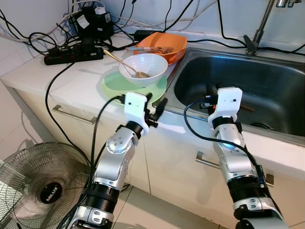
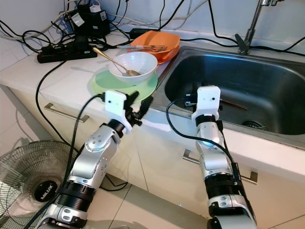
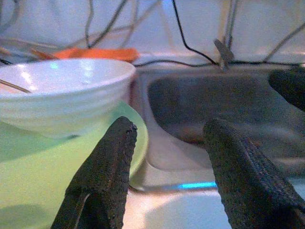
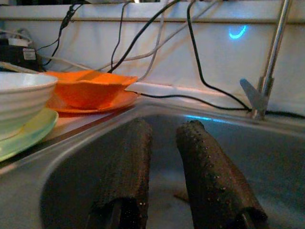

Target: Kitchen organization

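Left gripper (image 1: 159, 109) parted wide and empty at the counter's front edge, just short of the green plate (image 1: 114, 85), likely lined up for the stacked dishes; right gripper (image 4: 167, 167) over the sink (image 1: 267, 81) rim, slightly parted, holding nothing. White ribbed bowl (image 1: 143, 67) on that smooth flat plate near the sink, gold spoon (image 1: 119, 59) resting inside. Behind, glossy orange bowl (image 1: 164, 44) with utensils laid across; stainless basin dull and curved; finger pads (image 3: 107, 176) black and pebbled.
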{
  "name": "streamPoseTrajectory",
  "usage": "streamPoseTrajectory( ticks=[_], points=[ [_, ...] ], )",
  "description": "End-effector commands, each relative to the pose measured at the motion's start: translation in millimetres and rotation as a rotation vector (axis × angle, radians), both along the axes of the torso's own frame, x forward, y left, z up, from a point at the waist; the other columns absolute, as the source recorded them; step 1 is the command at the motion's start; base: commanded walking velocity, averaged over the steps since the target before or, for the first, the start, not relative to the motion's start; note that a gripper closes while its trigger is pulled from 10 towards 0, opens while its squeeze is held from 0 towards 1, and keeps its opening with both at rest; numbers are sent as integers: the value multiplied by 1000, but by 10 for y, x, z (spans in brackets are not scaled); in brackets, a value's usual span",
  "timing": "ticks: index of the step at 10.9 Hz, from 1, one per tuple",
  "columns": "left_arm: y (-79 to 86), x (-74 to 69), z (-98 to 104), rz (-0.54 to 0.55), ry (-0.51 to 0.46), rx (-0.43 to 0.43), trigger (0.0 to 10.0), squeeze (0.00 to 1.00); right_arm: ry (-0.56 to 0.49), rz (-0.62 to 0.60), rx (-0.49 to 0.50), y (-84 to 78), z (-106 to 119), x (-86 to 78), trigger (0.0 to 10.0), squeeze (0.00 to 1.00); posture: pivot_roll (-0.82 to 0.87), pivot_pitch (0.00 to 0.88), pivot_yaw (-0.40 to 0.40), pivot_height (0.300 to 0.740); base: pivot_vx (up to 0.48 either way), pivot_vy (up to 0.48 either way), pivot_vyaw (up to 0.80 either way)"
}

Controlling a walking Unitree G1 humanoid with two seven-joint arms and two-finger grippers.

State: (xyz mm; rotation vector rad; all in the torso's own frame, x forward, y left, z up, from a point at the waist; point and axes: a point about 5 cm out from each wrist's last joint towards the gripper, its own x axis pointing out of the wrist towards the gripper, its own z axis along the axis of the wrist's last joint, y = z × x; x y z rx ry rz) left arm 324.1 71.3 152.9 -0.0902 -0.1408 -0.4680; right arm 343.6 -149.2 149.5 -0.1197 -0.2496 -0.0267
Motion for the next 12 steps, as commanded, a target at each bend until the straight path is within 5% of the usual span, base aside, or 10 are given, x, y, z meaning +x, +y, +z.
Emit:
streamPoseTrajectory(
  ticks=[1, 3, 7, 9, 12],
  points=[
    [25, 18, 100, 28, -45, -9, 10000, 0, 14, 5, 12, 38, -52, -21, 10000, 0, 68, 0, 86, 740, 0, 0, 0],
    [170, 70, 343, 117, -128, -48, 10000, 0, 22, 15, 23, 121, -94, -40, 10000, 0, 78, 0, 87, 740, 0, 0, 0],
    [833, 153, 719, 367, -223, -93, 10000, 0, 23, 18, 21, 146, -107, -39, 10000, 0, 83, 0, 95, 740, 0, 0, 0],
    [1164, 182, 654, 494, -139, -132, 10000, 0, 26, 21, 21, 159, -110, -32, 10000, 0, 89, 0, 92, 740, 0, 0, 0],
    [1378, 356, 545, 505, 15, -282, 10000, 0, 29, 21, 20, 167, -102, -7, 10000, 0, 100, 0, 81, 740, 0, 0, 0]
  ],
)
